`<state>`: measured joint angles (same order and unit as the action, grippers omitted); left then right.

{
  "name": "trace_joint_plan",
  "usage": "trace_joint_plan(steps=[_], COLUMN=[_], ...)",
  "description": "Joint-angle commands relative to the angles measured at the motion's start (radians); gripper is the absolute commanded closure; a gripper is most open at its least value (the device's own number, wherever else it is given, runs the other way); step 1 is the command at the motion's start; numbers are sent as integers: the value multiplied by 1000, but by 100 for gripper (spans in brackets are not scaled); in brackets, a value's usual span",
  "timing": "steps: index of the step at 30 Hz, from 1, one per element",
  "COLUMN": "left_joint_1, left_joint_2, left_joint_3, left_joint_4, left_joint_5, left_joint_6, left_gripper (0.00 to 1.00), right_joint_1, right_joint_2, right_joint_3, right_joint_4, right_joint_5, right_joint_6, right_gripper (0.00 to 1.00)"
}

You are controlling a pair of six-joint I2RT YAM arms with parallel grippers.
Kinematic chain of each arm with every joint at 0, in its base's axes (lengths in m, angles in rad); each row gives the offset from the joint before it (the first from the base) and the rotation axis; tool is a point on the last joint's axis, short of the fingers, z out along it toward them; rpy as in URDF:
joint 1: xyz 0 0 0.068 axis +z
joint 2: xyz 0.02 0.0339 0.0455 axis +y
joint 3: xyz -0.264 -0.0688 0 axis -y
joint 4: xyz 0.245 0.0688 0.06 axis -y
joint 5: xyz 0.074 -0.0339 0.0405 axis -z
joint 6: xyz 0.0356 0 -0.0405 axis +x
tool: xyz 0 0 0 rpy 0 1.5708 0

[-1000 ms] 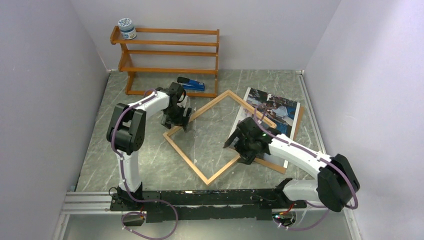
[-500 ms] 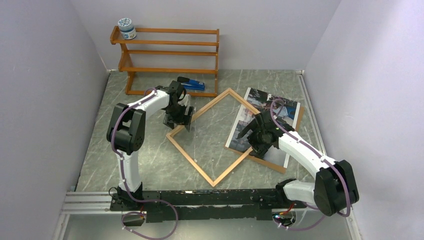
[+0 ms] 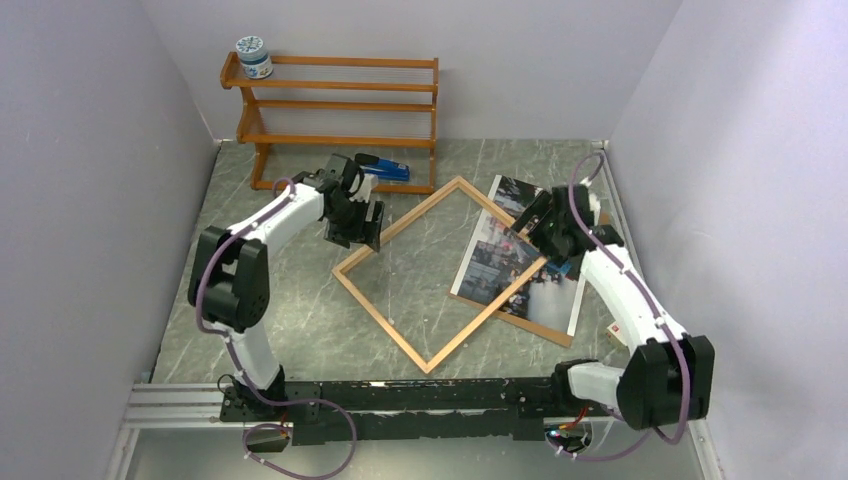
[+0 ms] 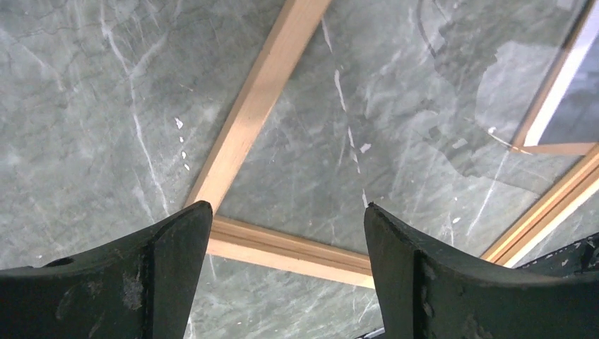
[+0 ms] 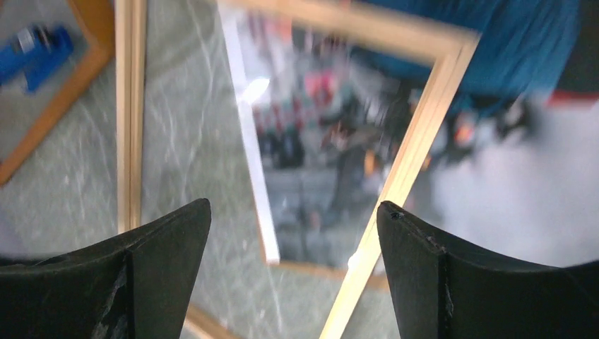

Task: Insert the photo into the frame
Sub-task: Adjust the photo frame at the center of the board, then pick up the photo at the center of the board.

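Note:
The frame [image 3: 385,318] of thin light wood lies flat on the table like a diamond. Its right corner overlaps the photo [image 3: 500,265], a glossy street print with a white edge that rests on a brown backing board [image 3: 537,328]. My left gripper [image 3: 367,232] is open and empty over the frame's left corner. In the left wrist view that gripper [image 4: 286,233] straddles a frame rail [image 4: 254,106]. My right gripper [image 3: 541,220] is open and empty above the photo's far part. In the right wrist view, between the open fingers [image 5: 293,240], I see the blurred photo [image 5: 318,141] and a frame rail [image 5: 417,155].
An orange-brown shelf rack [image 3: 340,100] stands at the back wall with a small jar [image 3: 254,57] on its top left. A blue object [image 3: 385,170] lies by the rack's foot, just behind my left gripper. Walls close in on the left, back and right.
My right arm has swung from the frame's near right edge back and to the right, over the photo. The frame has slid a little to the right. My left gripper has shifted slightly back.

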<state>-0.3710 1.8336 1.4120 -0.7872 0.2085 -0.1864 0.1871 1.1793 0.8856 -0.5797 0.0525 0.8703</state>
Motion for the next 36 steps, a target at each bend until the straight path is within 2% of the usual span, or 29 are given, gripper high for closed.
trace_joint_plan(steps=[1,4,8,12,17,20,23,27,32,36], left_joint_1=[-6,-6,-6,-6,-11,-35,-70,-107,-165,-214], left_joint_2=[-109,-153,-198,-199,-175,-146,-92,-12,117,276], left_joint_3=[-73,-126,-199,-228,-212,-146,-61,49,223,436], left_joint_4=[84,133,201,227,267,272,262,276,294,237], left_joint_5=[26,0,-33,-42,69,105,125,175,241,295], left_joint_6=[-28,-77,-156,-203,-179,-148,-124,-122,-135,-124], left_gripper=[17,18,20,22,25,26,26,27,28,30], right_joint_1=[-120,-277,-438,-516,-572,-585,-589,-592,-594,-604], right_joint_2=[95,205,318,413,487,522,549,586,613,627], right_joint_3=[125,167,178,190,214,222,213,198,184,170], right_joint_4=[116,146,214,249,250,245,256,269,257,251], right_joint_5=[89,49,-108,-136,-137,-133,-132,-128,-129,-198], right_joint_6=[-296,-353,-328,-326,-346,-371,-406,-446,-464,-465], right_gripper=[9,10,12,14,14,16,25,32,34,33])
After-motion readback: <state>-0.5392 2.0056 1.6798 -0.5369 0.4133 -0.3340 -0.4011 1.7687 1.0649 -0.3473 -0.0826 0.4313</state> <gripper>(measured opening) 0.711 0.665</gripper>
